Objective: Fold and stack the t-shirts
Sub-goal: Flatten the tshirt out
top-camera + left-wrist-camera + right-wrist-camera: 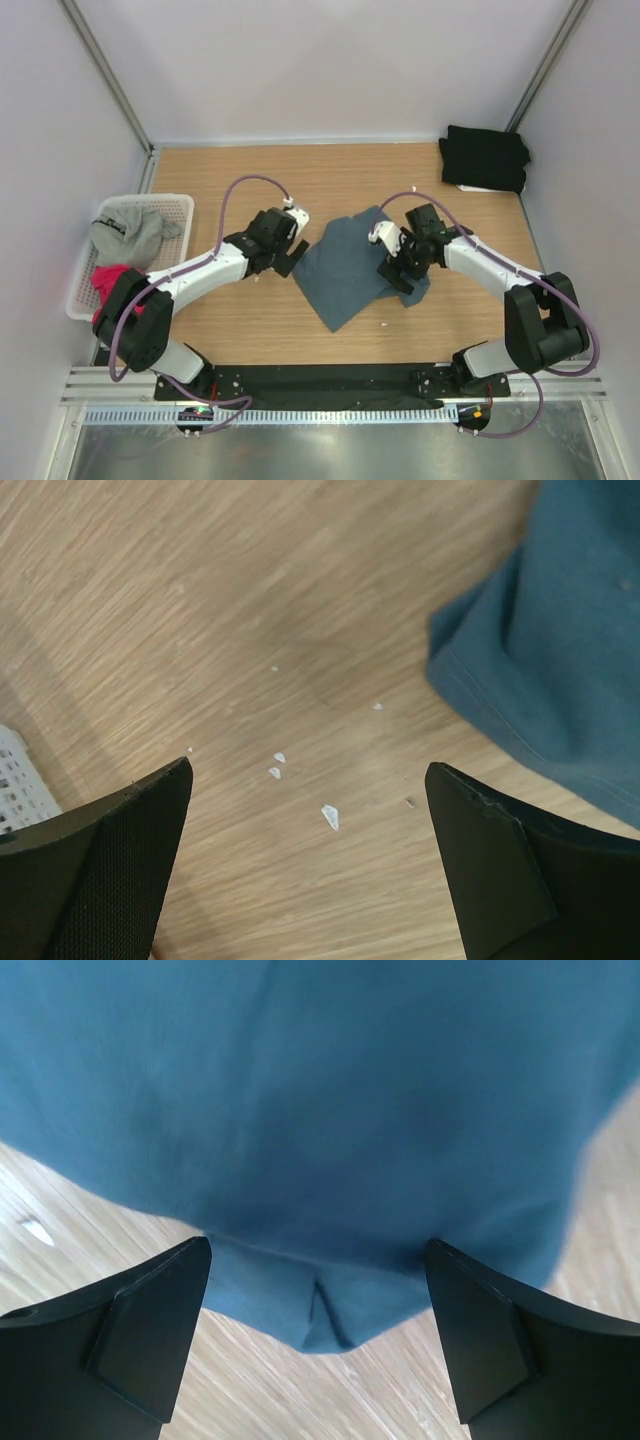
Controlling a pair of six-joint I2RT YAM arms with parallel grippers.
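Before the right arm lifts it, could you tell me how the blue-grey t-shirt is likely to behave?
The blue-grey t-shirt would probably sag limply, since it lies creased with a fold at its edge. It looks thin, so likely light. Pushed along the table, it would probably bunch up rather than slide whole.

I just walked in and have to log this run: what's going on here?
Two arms hover at a slate blue-grey t-shirt lying mid-table. Both tools are open, gripping nothing: the left tool over bare table beside the shirt, the right tool over its right edge. A black t-shirt sits folded in the far right corner; a light grey t-shirt and a pink t-shirt lie in the white basket.
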